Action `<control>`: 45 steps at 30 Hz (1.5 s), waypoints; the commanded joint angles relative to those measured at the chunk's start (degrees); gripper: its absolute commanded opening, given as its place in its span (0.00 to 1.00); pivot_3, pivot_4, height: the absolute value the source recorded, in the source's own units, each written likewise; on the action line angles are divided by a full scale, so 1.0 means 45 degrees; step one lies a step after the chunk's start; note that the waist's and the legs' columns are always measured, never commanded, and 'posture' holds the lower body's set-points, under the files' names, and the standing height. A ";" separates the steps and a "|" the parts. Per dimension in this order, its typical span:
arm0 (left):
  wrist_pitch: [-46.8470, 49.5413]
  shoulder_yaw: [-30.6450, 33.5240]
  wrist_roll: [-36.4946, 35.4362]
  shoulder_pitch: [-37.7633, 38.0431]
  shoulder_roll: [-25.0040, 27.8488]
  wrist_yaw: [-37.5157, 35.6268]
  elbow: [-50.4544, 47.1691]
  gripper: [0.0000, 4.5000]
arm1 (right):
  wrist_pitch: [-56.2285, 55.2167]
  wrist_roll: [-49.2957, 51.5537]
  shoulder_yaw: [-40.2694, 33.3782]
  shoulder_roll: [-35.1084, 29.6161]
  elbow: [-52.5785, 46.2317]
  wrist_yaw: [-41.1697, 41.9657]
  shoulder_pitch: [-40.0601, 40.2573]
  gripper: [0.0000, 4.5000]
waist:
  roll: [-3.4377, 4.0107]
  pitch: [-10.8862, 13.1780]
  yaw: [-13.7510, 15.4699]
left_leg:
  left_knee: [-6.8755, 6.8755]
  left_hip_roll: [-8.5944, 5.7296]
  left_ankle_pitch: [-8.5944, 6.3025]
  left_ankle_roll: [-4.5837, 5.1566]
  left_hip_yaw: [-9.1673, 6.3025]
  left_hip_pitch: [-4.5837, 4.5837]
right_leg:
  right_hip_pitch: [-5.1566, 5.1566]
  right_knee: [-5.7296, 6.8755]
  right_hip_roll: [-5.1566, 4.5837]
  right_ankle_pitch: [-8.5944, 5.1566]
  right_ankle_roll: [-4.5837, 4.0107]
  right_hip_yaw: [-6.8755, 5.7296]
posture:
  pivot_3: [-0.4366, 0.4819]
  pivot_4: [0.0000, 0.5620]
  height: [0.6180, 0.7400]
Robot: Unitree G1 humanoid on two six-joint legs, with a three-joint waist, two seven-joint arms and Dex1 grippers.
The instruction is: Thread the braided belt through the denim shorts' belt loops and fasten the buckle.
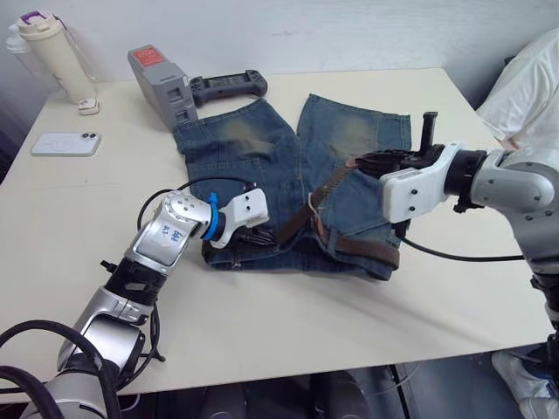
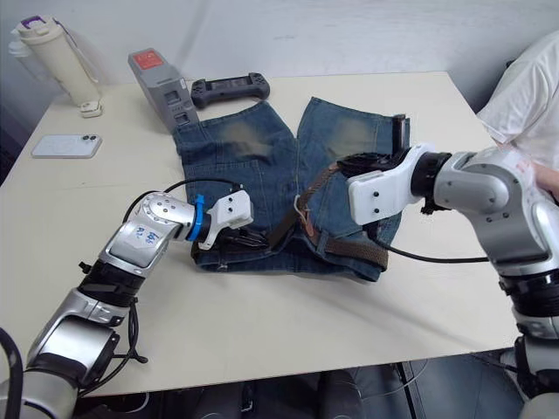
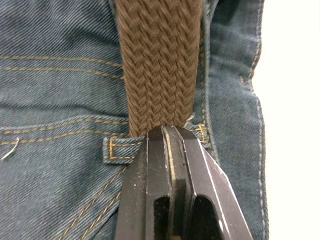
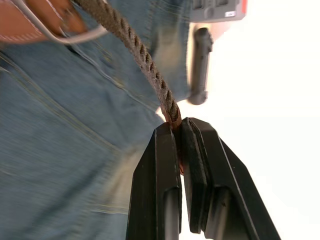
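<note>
Tabletop [image 1: 262,340]: a pale surface is seen, with the shorts [image 1: 262,148] spread flat on it, waistband toward the robot, so the loops can be reached.
Left pincer [image 1: 258,236]: it is closed at the waistband, with its tips pressed on the belt [image 3: 160,65] right at a belt loop [image 3: 120,149]; the band appears to be gripped there, likely to hold it in the loop.
Right pincer [image 1: 362,162]: it is clamped on the belt's edge and raised above the right leg, so the strap is drawn taut up from the waistband.
Buckle [image 1: 314,214]: it is found between the two pincers, on the tan leather end, unfastened.
Belt below the right pincer: a further stretch is laid along the waistband.
Step judged: threading is under way; fastening is not yet done.
</note>
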 commanded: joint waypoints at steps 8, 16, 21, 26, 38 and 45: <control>0.0175 -0.0408 0.0061 0.0385 -0.0106 -0.0225 0.0239 0.01 | -0.2733 0.0185 0.0275 0.0327 0.1491 0.0302 -0.3373 0.00 | 0.0001 0.0001 -0.0013 | 0.0021 0.0002 -0.0001 0.0001 0.0000 -0.0001 | -0.0001 0.0013 0.0000 0.0000 0.0000 0.0002 | 0.48 0.27 1.00; 0.0035 -0.0365 0.0065 0.0335 -0.0275 -0.0241 0.0455 0.01 | -0.4564 0.0045 0.1074 0.1086 0.2918 0.0462 -0.5258 0.00 | 0.0004 0.0002 -0.0022 | 0.0034 0.0004 -0.0002 0.0003 0.0001 -0.0002 | -0.0002 0.0022 -0.0001 0.0000 0.0000 0.0004 | 0.48 0.27 1.00; 0.0056 -0.0287 0.0034 0.0378 -0.0287 -0.0221 0.0410 0.01 | -0.4959 0.0220 0.1309 0.1416 0.3173 0.0657 -0.5578 0.00 | 0.0004 0.0002 -0.0037 | 0.0037 0.0004 -0.0002 0.0003 0.0002 -0.0003 | -0.0002 0.0025 -0.0001 0.0000 0.0000 0.0005 | 0.48 0.27 1.00; 0.0298 0.0018 -0.0249 0.0422 -0.0328 -0.0193 0.0192 0.01 | -0.4802 0.0177 0.1288 0.1531 0.3314 0.0846 -0.5619 0.00 | 0.0005 0.0003 -0.0038 | 0.0039 0.0005 -0.0002 0.0003 0.0001 -0.0002 | -0.0003 0.0028 -0.0001 0.0000 0.0000 0.0005 | 0.48 0.27 1.00; 0.2552 0.2057 -0.2457 -0.0142 0.0321 -0.0639 -0.0918 0.01 | -0.3964 0.0806 0.1108 0.1667 0.2983 0.1018 -0.4289 0.00 | 0.0007 0.0004 -0.0234 | 0.0029 0.0009 -0.0002 0.0003 -0.0002 -0.0003 | -0.0004 0.0029 -0.0001 -0.0001 -0.0001 0.0002 | 0.48 0.27 1.00; 0.3953 0.3440 -0.4007 -0.0929 0.1180 -0.0856 -0.1257 0.01 | -0.2374 0.1191 0.0933 0.1564 0.2118 0.1372 -0.3237 0.00 | 0.0013 0.0009 -0.0216 | 0.0025 0.0008 -0.0002 0.0002 0.0000 -0.0003 | -0.0009 0.0031 -0.0001 -0.0001 -0.0001 0.0004 | 0.48 0.27 1.00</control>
